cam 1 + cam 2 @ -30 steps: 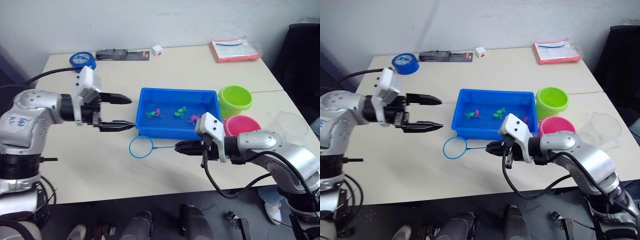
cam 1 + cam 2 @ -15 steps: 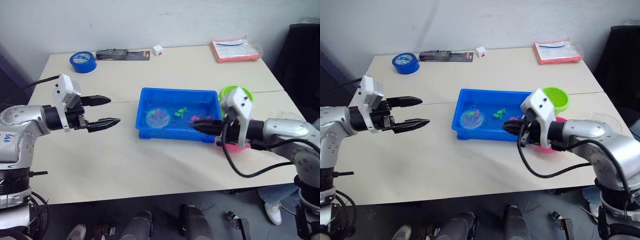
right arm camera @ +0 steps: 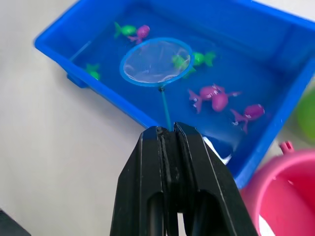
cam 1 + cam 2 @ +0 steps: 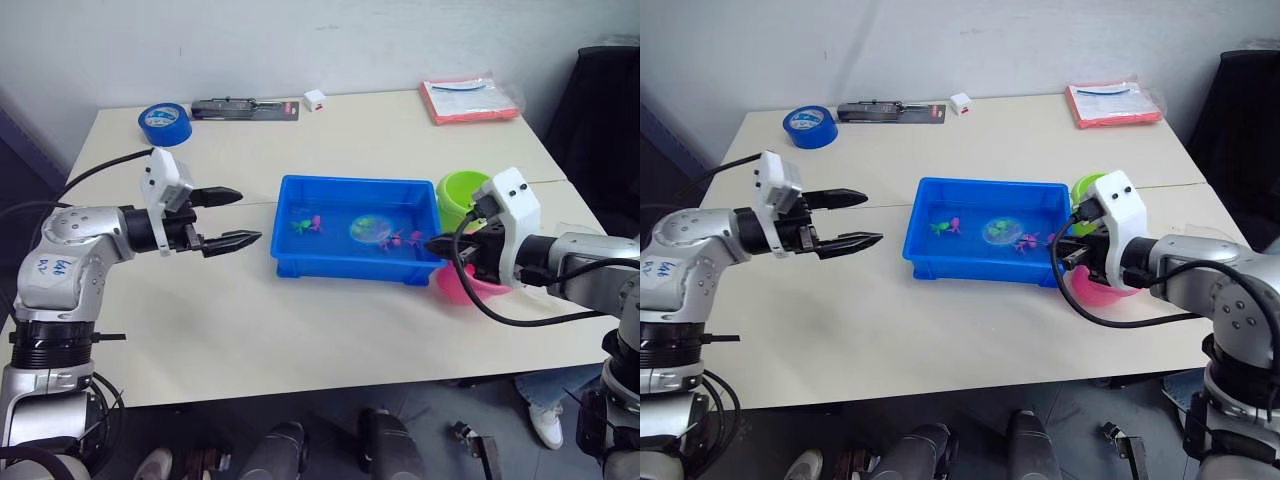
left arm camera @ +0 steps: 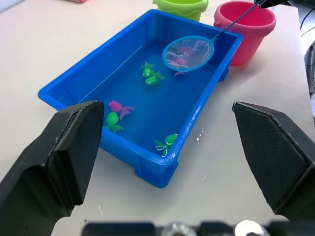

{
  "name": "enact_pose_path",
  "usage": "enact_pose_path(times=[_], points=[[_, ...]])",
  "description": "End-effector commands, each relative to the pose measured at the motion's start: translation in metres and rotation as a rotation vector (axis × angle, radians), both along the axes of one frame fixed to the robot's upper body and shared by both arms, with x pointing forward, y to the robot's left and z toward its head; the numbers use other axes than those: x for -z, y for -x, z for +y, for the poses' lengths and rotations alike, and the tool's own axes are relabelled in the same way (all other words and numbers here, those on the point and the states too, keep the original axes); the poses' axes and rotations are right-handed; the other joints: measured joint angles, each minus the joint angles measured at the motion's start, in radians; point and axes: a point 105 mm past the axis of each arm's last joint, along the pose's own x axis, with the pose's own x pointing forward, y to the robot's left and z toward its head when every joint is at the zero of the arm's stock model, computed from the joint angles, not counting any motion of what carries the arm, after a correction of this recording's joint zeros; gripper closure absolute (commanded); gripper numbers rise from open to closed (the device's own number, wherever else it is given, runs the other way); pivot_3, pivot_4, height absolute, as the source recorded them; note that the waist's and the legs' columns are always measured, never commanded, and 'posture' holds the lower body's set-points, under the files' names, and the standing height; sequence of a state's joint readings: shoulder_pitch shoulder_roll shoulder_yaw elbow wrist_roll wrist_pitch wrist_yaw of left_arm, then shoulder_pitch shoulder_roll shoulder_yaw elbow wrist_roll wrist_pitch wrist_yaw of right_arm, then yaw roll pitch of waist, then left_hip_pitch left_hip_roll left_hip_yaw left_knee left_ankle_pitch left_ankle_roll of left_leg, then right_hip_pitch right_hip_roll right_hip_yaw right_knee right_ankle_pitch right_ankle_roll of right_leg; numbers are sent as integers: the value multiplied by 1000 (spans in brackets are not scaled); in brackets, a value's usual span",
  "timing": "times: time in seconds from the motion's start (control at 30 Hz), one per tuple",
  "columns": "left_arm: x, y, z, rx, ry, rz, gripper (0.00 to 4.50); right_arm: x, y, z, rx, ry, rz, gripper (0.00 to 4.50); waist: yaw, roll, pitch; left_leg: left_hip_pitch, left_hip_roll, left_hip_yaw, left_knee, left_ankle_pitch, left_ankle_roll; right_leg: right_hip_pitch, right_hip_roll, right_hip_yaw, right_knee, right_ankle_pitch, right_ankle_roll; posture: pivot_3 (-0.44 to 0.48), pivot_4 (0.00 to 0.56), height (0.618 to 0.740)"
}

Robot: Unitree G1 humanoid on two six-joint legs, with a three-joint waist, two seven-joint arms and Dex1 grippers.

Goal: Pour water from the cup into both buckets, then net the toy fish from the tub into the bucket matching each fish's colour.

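Note:
The blue tub [image 4: 355,184] sits mid-table with water and several toy fish, pink [image 3: 212,96] and green [image 5: 151,74]. A small net [image 4: 370,229] with a blue ring hangs over the tub's right half, above the fish. Its thin handle runs to my right gripper [image 4: 440,243], which is shut on it at the tub's right end. The pink bucket [image 4: 455,286] lies partly under that gripper, and the lime green bucket [image 4: 462,193] stands just behind it. My left gripper [image 4: 248,214] hovers open left of the tub, holding nothing. The cup is hidden.
At the table's far side lie a blue tape roll [image 4: 165,122], a black tool package [image 4: 245,108], a small white box [image 4: 315,99] and a red folder [image 4: 470,100]. A dark chair [image 4: 610,110] stands off the right edge.
My right gripper has carried the net from the table in front of the tub into it, then rightward across it. My left gripper swung away from the tub and has come back.

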State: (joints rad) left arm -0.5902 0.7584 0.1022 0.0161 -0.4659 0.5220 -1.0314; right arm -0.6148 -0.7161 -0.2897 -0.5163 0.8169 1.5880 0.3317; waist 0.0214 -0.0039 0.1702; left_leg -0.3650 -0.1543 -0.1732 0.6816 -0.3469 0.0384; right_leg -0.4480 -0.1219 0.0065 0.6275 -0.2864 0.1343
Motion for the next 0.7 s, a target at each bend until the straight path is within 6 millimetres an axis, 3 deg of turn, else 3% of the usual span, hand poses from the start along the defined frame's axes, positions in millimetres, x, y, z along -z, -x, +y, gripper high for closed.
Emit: enact_pose_path(times=[0.03,0.23,0.7], points=[[-9,0,-1,6,1,-47,0,-3,-6,-11,82,17,-12,3710,0,0,0,0,0,0,0,0,0,0,0,0,0,0,0,0,150,740],[-6,2,-3,0,8,-46,0,4,-19,-11,151,-28,13,3710,-2,0,0,0,1,1,0,0,0,0,1,0,0,1,0,0,150,740],[-4,9,-1,-21,6,-39,0,24,-25,-17,212,-64,90,3710,-5,0,0,0,2,3,0,0,0,-1,4,0,0,1,0,0,150,740]])
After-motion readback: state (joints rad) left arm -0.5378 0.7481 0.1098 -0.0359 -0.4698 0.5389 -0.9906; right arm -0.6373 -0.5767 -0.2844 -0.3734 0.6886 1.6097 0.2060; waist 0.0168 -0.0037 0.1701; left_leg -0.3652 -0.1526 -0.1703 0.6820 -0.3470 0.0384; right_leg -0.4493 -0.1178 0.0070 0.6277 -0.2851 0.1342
